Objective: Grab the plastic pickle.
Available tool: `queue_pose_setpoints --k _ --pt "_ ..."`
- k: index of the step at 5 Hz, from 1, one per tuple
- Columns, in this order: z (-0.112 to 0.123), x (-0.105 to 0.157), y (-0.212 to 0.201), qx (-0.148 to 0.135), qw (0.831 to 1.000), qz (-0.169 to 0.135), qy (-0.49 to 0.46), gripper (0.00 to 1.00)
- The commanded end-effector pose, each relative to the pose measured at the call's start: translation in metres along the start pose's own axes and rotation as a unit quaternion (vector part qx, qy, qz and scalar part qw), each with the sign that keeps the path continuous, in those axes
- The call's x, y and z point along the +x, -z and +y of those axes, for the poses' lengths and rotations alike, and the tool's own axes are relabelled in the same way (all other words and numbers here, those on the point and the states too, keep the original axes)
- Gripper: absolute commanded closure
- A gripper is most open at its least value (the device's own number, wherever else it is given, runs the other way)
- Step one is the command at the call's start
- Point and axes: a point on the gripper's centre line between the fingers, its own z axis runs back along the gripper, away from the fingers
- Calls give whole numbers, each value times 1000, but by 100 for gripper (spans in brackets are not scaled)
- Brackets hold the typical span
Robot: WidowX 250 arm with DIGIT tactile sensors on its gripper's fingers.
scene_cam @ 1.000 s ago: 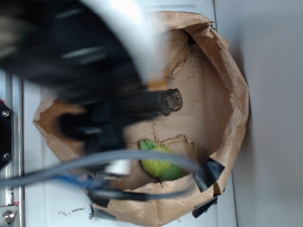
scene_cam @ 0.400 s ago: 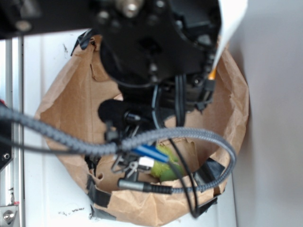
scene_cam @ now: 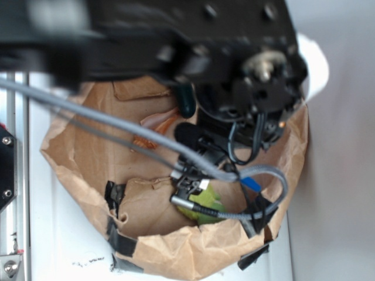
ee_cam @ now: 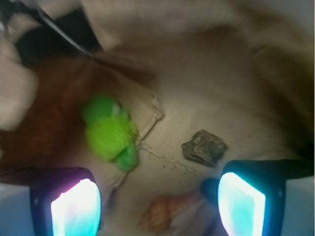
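Note:
The plastic pickle (scene_cam: 186, 99) is a glossy dark green oval lying in the brown paper bag (scene_cam: 88, 152), partly under my arm, next to an orange seashell (scene_cam: 159, 126). In the wrist view only a dark rounded end (ee_cam: 209, 189) shows beside the right finger; it may be the pickle. My gripper (ee_cam: 157, 206) is open and empty, hovering above the bag floor with the seashell (ee_cam: 162, 214) between its fingers. The fuzzy light-green plush toy (ee_cam: 110, 132) lies ahead to the left, and the lumpy rock (ee_cam: 204, 147) ahead to the right.
The black arm (scene_cam: 234, 64) and its grey cables (scene_cam: 117, 126) cover much of the bag in the exterior view. The plush toy (scene_cam: 205, 205) lies near the bag's lower wall. Black tape patches (scene_cam: 114, 234) hold the crumpled rim. A metal rail (scene_cam: 12, 175) runs along the left.
The arm has swung to the right over the bag. The pickle and seashell have come into view at the upper middle, and the rock is now hidden in the exterior view.

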Motion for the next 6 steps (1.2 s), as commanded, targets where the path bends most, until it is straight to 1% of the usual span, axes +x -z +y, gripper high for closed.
queue_pose_setpoints --k 1,3,4,5,6 --pt "27 -37 26 18 999 8 34 0" --pt "41 -42 22 9 1000 -1 21 0" --pt "44 -48 11 15 999 -23 24 0" --pt "61 -49 13 38 998 -29 28 0" --pt "66 -43 24 46 998 -20 25 0"
